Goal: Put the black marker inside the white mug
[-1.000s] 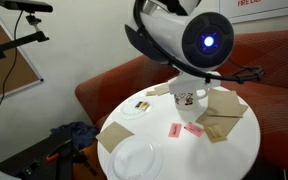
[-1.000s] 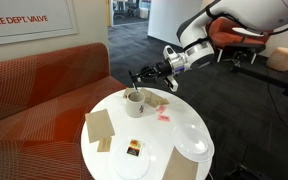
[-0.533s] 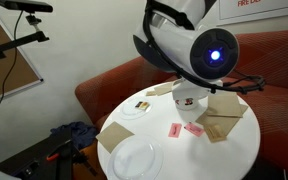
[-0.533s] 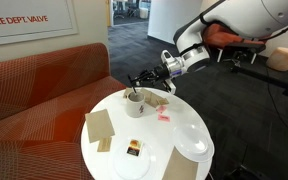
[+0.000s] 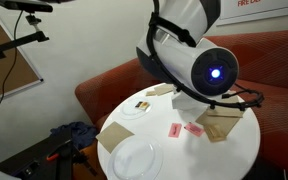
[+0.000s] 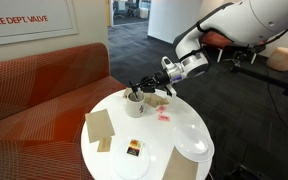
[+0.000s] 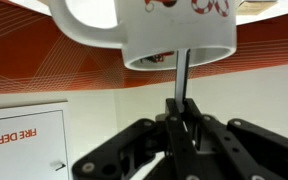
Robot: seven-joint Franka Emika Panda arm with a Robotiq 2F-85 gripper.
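Note:
The white mug (image 7: 174, 30) with red print fills the top of the wrist view, which is upside down, its dark opening facing my gripper. My gripper (image 7: 183, 108) is shut on the black marker (image 7: 183, 75), whose tip reaches the mug's opening. In an exterior view the mug (image 6: 134, 104) stands at the far side of the round white table (image 6: 154, 140) with my gripper (image 6: 141, 88) just above its rim. In an exterior view the arm (image 5: 209, 70) hides the mug.
White plates (image 6: 192, 140) (image 5: 134, 160) and a small plate with a snack (image 6: 132, 152) lie on the table. Brown napkins (image 6: 99, 125) (image 5: 224, 112) and pink pieces (image 6: 164, 116) lie around. A red sofa (image 6: 34, 80) curves behind the table.
My gripper has come down with the marker towards the mug's opening. The mug has not moved.

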